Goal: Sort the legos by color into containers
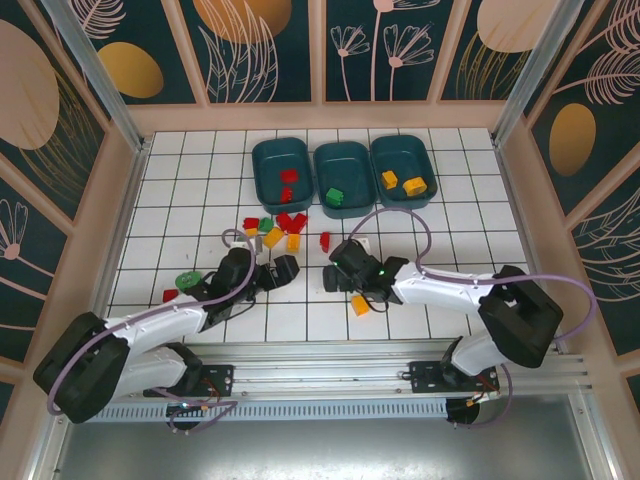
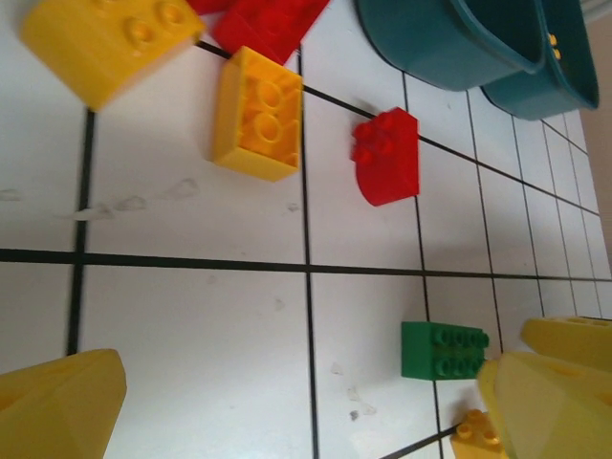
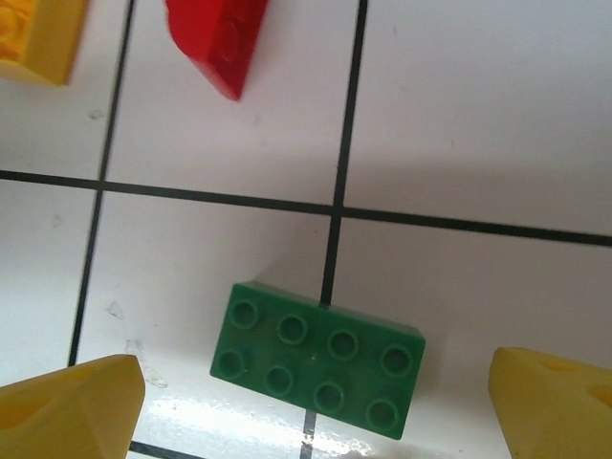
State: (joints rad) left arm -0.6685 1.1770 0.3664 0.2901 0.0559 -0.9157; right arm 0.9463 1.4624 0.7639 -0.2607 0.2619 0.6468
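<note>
Yellow plastic fingertips (image 3: 67,411) of the right gripper (image 3: 311,421) are seen at the bottom corners of the right wrist view, spread wide apart. A small green eight-stud plastic brick (image 3: 320,359) lies flat on the white tiled table (image 3: 478,115) between them and is touched by neither. The open jaws appear to have been set astride the brick so that a closing would catch its short ends. A pick-up is judged to be the step in hand, with nothing gripped yet.

A red sloped brick (image 3: 215,38) lies beyond it, well clear of the fingers.

From above, the right gripper (image 1: 345,272) is found near the table's middle, just short of the loose legos (image 1: 275,228) heaped in mixed colours. The left gripper (image 1: 280,270) is held low beside that heap, its jaws also parted and empty, presumably waiting its turn so that the arms are kept from crossing.

Three dark teal shallow plastic tubs stand side by side at the far edge. Red pieces are held in the left tub (image 1: 270,160), a green one in the middle tub (image 1: 345,160), and yellow-orange ones in the right tub (image 1: 400,155). The green brick is therefore judged to be bound for the middle tub, and much of the sorting is left to be done
</note>
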